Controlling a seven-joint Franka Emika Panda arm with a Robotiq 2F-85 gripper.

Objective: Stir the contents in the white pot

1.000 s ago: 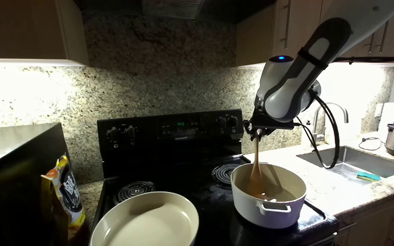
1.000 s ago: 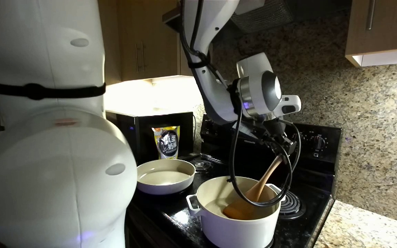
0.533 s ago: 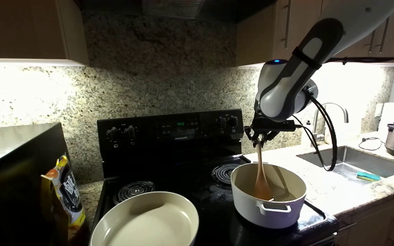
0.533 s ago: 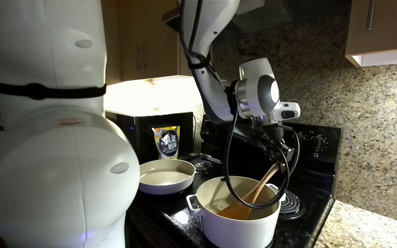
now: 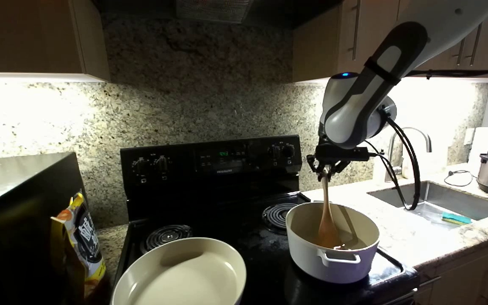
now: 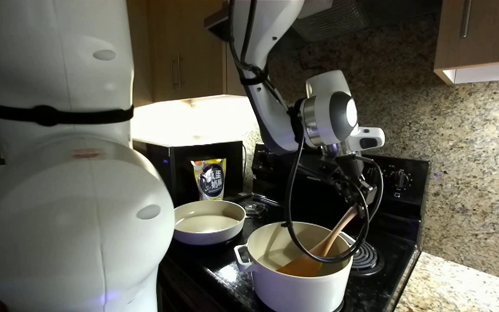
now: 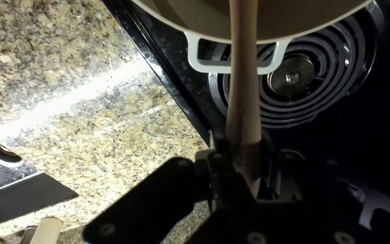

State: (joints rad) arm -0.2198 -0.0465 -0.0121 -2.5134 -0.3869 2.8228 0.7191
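Black two-fingered gripper (image 5: 325,174), pinching the upper handle of the tan wooden spoon (image 5: 327,218), and over this last second I've carried it rightward and slightly lower, as an exterior view has it. Far left there, the glossy yellow, white and black printed bag (image 5: 84,239) stands just as it did; next along, the wide shallow cream-coloured pan (image 5: 189,279), unmoved too. Then the front right of the black electric stove (image 5: 265,260), and on it the round deep white pot (image 5: 339,273) with small side handles, holding its spot while the spoon's head has slid across inside to just beside some whitish flecks (image 5: 340,247) I can't identify. So I'd call the stirring under way, the pot not dragging along. Farther right, the looping black cable (image 5: 417,182): in an exterior view it passes in front of the pot (image 6: 293,290), how near I can't tell, so I'd watch for a snag on the next sweep.
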